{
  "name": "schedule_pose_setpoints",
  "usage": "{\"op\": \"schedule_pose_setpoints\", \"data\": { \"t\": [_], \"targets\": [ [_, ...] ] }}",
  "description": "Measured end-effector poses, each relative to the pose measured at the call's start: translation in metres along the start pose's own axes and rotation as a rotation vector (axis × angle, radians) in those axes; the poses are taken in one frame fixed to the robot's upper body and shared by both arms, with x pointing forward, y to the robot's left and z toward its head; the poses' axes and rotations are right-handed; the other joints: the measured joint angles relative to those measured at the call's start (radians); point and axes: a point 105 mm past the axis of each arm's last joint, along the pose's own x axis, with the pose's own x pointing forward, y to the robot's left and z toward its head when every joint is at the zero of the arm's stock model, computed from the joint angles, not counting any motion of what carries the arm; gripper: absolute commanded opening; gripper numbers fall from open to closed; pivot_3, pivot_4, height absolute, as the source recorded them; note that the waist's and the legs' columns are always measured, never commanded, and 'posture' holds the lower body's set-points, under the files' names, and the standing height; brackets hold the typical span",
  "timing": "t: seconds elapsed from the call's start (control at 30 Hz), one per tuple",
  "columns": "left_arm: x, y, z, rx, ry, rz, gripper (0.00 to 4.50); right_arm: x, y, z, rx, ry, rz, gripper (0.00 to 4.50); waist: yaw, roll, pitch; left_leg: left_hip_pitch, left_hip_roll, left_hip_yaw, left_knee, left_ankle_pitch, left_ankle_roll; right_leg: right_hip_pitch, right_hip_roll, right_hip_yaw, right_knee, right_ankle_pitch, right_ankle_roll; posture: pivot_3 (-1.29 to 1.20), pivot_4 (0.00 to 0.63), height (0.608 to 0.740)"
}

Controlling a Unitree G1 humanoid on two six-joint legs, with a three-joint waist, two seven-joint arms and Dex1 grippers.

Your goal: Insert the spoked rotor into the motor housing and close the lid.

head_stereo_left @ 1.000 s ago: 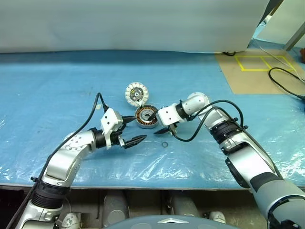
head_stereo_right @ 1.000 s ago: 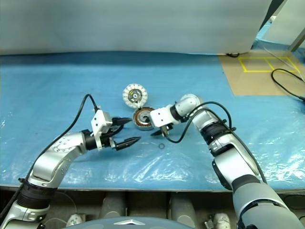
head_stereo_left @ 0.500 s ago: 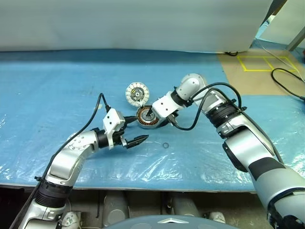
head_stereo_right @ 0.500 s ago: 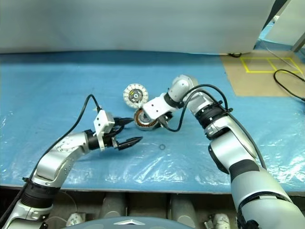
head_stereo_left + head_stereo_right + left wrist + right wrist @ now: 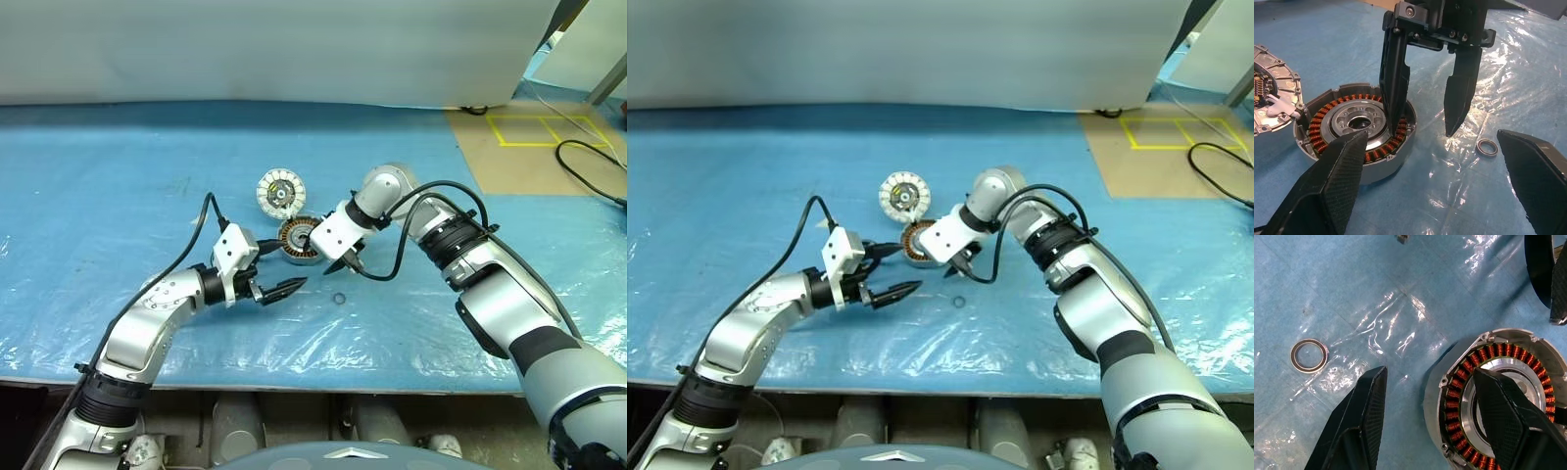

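Housing (image 5: 298, 240) at frame centre on blue-covered desk (image 5: 118, 186), copper windings up. Lid (image 5: 280, 191) just above-left of it, apart. Small ring (image 5: 339, 298) lower right of housing. Right end effector (image 5: 334, 264) pointing down, parted, empty, one finger (image 5: 1393, 83) over housing rim. Left end effector (image 5: 277, 267) wide, empty, lower left of housing.

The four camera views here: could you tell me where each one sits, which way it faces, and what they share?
Left eye view: on the head, facing forward and down at the blue table; both arms show.
Right eye view: its stereo twin, same scene.
Left wrist view: looks along the open left gripper at the motor housing and the right gripper.
Right wrist view: looks steeply down past its parted fingers at the housing.
Shared: the housing and the small ring.
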Motion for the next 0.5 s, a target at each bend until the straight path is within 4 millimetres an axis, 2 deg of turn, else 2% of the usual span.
{"op": "schedule_pose_setpoints", "data": {
  "t": [0.13,0.17,0.3,0.47,0.5],
  "targets": [
    [0.0005,-0.0004,-0.0004,-0.001,0.001,-0.001,4.49,0.0010,-0.0006,-0.0024,-0.006,0.008,-0.017,2.93,0.000,0.000,0.000,0.000,0.000,0.000,0.000,0.000,0.000,0.000,0.000,0.000,0.000,0.000,0.000,0.00,0.150,0.740],
    [0.0005,-0.0005,-0.0005,-0.001,0.002,-0.001,4.49,0.0012,-0.0004,-0.0027,-0.009,0.007,-0.017,2.75,0.000,0.000,0.000,0.001,0.000,0.000,0.000,0.000,0.000,0.000,0.000,0.000,0.000,0.000,0.000,0.00,0.150,0.740],
    [0.0006,-0.0006,-0.0005,-0.001,0.002,-0.002,4.49,0.0019,0.0004,-0.0031,-0.021,0.003,-0.018,1.74,0.000,0.000,0.000,0.001,0.000,0.000,0.000,0.000,0.000,0.001,0.000,0.000,0.001,0.000,0.000,0.00,0.150,0.740],
    [0.0013,-0.0013,-0.0007,-0.002,0.001,-0.004,4.49,0.0016,-0.0021,-0.0008,-0.041,0.001,-0.023,0.13,0.000,0.000,0.000,0.001,0.000,0.000,0.000,0.000,0.000,0.001,0.000,0.000,0.001,0.000,0.000,0.00,0.150,0.740],
    [0.0014,-0.0014,-0.0006,-0.002,0.000,-0.004,4.49,0.0022,-0.0025,0.0000,-0.042,-0.002,-0.021,0.02,0.000,0.000,0.000,0.001,0.000,0.000,0.000,0.000,0.000,0.001,0.000,0.000,0.000,0.000,0.000,0.00,0.150,0.740]
  ]
}}
